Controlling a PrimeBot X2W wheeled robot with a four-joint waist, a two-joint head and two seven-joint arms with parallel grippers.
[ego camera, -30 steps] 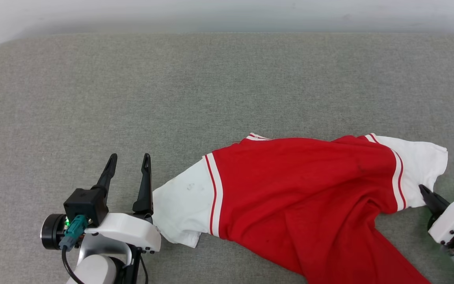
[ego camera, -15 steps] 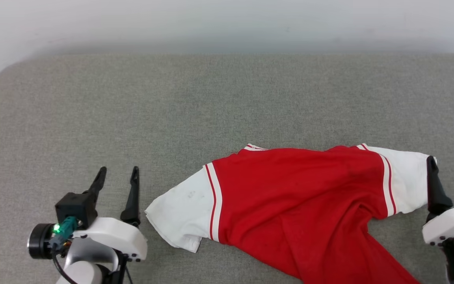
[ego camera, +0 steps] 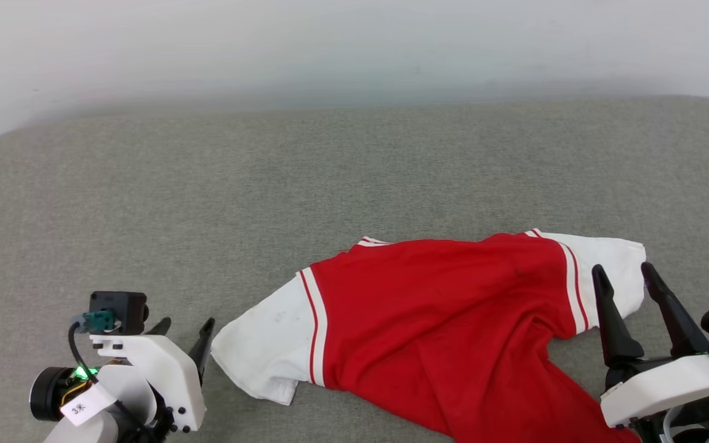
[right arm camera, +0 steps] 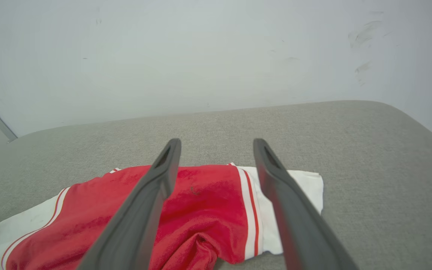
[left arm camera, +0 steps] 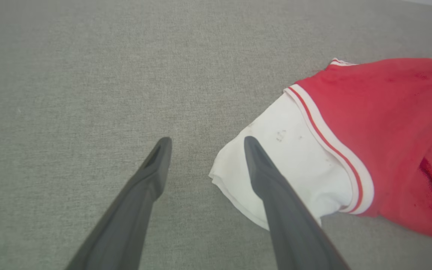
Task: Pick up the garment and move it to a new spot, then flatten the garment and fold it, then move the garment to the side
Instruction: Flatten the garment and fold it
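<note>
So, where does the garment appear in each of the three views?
Head view: garment, lower centre to lower right.
Left wrist view: garment, right side.
Right wrist view: garment, lower left to centre.
Shared landmark: its white sleeve on the robot's left.

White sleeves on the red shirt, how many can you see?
2. One sleeve at the shirt's left end, beside the left gripper; the other sleeve at its right end, by the right gripper. None seems hidden.
</note>
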